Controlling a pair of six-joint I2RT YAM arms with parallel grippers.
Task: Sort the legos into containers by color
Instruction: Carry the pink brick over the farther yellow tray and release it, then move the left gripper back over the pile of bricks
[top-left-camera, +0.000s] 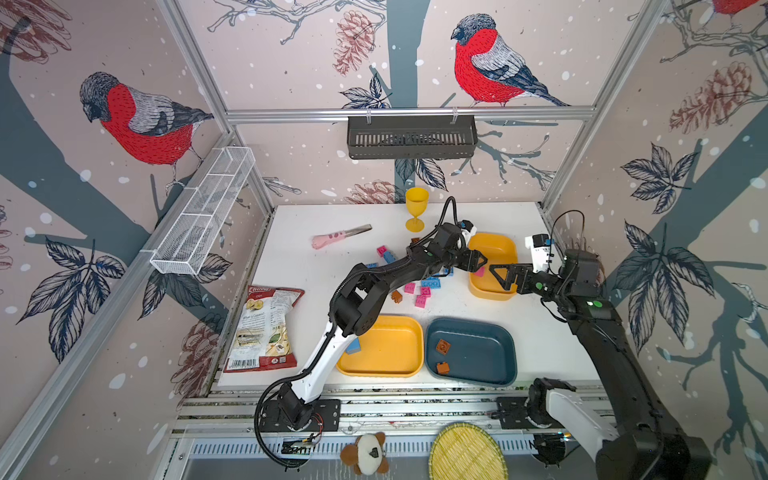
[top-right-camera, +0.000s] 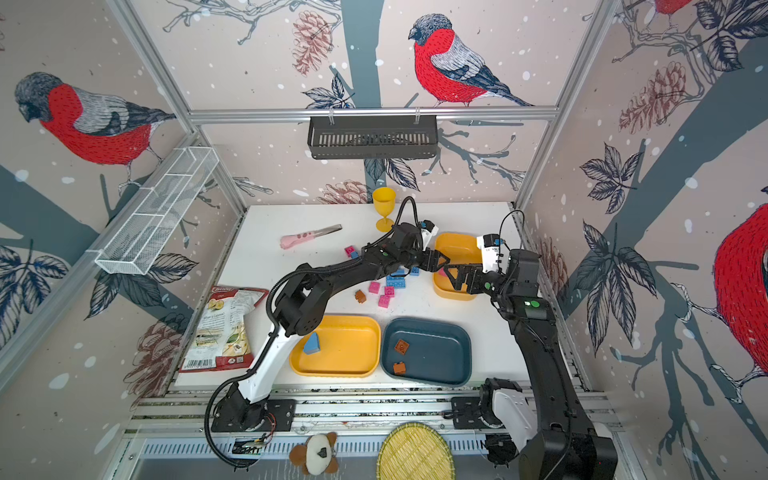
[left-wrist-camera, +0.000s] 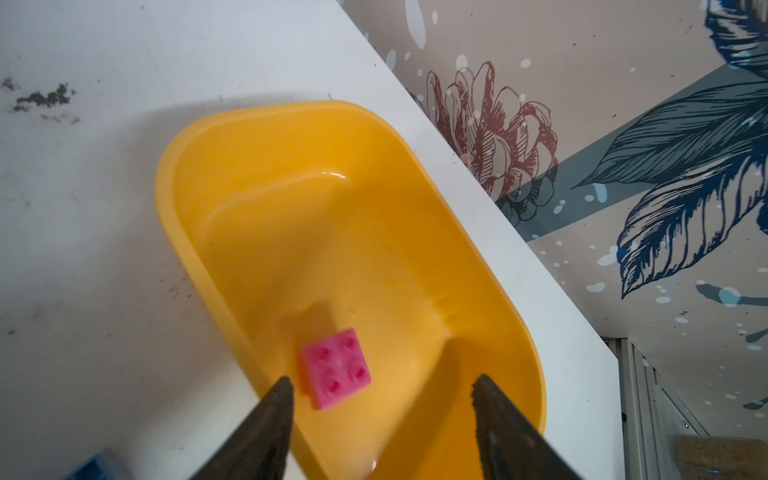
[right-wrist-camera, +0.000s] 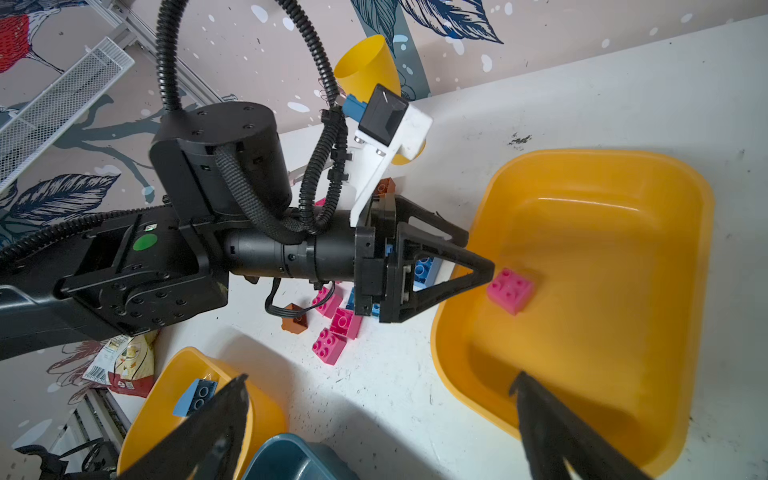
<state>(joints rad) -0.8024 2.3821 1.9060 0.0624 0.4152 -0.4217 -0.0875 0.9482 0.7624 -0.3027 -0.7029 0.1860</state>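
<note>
Pink square lego (left-wrist-camera: 336, 368) sits in the smaller yellow tray (left-wrist-camera: 163, 199) just beyond the left hand (left-wrist-camera: 380, 384), jaws spread apparently to drop it there by colour, while the right hand (right-wrist-camera: 380, 378) hovers spread and empty.

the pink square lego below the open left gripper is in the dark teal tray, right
No. The pink square studded brick is in the smaller yellow plastic tray, not the dark teal plastic tray. The left wrist view shows it, just past the tips of the open left gripper; the rest of the statement holds.
</note>
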